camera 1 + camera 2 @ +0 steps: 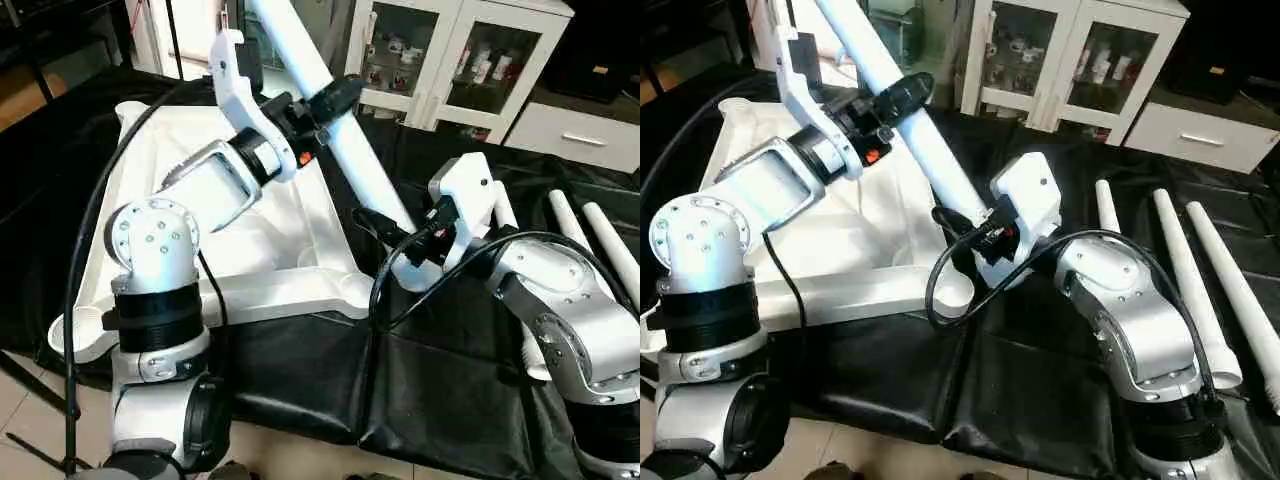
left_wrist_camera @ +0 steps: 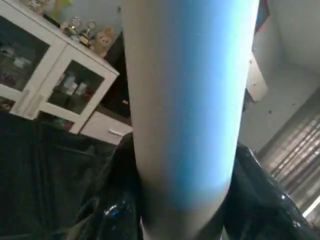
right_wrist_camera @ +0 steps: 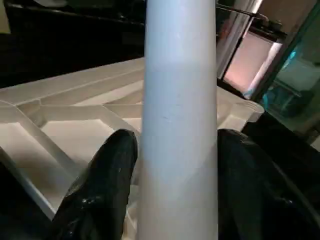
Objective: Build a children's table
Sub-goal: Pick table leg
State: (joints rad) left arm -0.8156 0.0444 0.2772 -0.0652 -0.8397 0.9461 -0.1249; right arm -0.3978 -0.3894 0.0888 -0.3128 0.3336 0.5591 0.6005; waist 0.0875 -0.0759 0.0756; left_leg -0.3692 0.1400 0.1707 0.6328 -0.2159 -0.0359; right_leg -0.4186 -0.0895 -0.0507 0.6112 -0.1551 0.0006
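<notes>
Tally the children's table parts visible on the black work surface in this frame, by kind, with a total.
Table top: 1
Legs lying loose on the black sheet: 3
Leg held up at a slant, with the left gripper and the right gripper on it: 1
Total: 5 parts

**Legible Markings**

No readable text, labels, brand names, numbers or signs in any view. Small items behind the glass doors of the white cabinets (image 1: 455, 60) too small to make out any lettering. Orange spot on the left arm's wrist (image 1: 304, 157) without discernible characters.
</notes>
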